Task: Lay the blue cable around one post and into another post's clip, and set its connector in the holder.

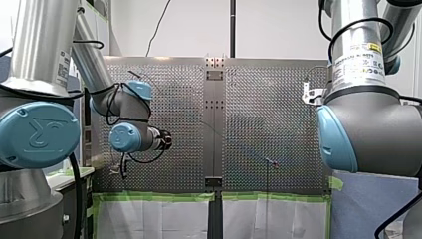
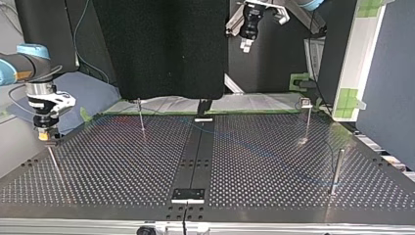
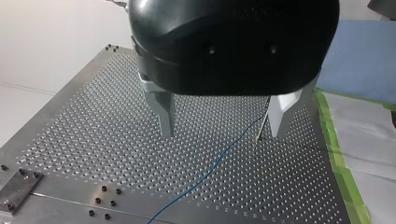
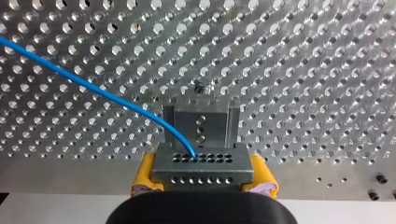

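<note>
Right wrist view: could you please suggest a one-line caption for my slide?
Yellow pads of the right gripper clamp the metal connector, blue cable running into it, holder ahead on the perforated table.

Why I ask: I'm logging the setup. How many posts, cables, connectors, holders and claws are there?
Posts: 4
Blue cable: 1
Connector: 1
Holder: 1
Claws: 2, my left claw and my right claw
Total: 9
</note>
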